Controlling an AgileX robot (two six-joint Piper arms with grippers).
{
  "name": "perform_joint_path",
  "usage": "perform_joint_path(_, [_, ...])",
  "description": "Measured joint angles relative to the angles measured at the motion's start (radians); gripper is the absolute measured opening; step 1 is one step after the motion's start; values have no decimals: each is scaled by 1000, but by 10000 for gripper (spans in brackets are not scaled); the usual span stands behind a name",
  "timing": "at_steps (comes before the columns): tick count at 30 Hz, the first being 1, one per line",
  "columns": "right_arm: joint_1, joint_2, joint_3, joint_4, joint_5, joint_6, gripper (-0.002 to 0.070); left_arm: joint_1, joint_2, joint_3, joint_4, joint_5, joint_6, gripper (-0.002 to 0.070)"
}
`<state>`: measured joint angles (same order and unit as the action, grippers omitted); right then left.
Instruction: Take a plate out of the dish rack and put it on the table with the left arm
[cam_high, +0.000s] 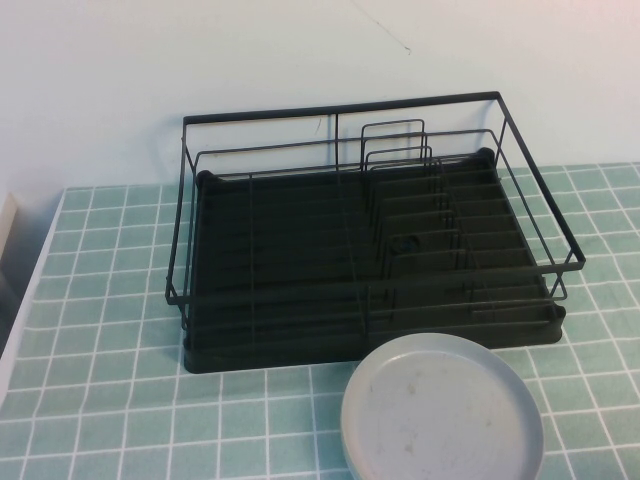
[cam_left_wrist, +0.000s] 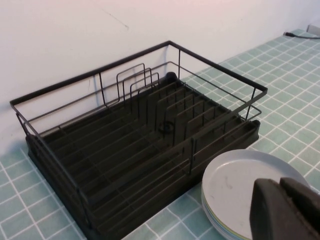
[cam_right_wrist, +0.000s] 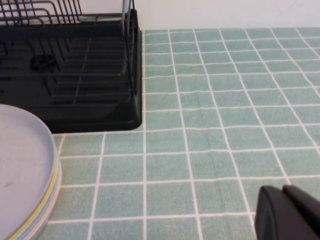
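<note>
item: grey-white plate, out of the rack, lying on the tiled surface

location: the plate (cam_high: 442, 412) lies flat on the surface (cam_high: 100, 300), just in front of the dish rack (cam_high: 365, 235), toward its right front corner. the wrist views show it topping a short stack, with a yellowish edge visible beneath it. the rack holds no dishes.

handling: likely stiff and fragile, with a smooth face that could slip; the low raised rim is the natural place to pinch it.

left gripper (cam_left_wrist: 287, 210): hangs high above the tiled surface, jaws closed on nothing.

right gripper (cam_right_wrist: 290, 212): low over bare tiles, well to the side of the rack; jaws look shut, holding nothing.

status: placement appears done.
</note>
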<state>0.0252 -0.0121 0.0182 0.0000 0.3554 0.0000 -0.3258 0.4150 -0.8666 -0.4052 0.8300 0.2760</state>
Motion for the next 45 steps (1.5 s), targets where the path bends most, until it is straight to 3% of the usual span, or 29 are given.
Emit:
perform_joint_path(18, [0, 0, 0, 0, 0, 0, -1, 15, -32, 65, -27, -15, 2, -1])
perform_joint_path(21, [0, 0, 0, 0, 0, 0, -1, 49, -72, 141, -16, -17, 15, -1])
perform_joint_path(25, [0, 0, 0, 0, 0, 0, -1, 121, -167, 281, 132, -86, 1, -2])
perform_joint_path(31, [0, 0, 0, 0, 0, 0, -1, 272, -394, 609, 371, -450, -114, -2])
perform_joint_path(37, [0, 0, 0, 0, 0, 0, -1, 345, -424, 827, 308, -533, -137, -2])
perform_joint_path(45, [0, 0, 0, 0, 0, 0, -1, 347, -426, 882, 286, -502, -185, -2])
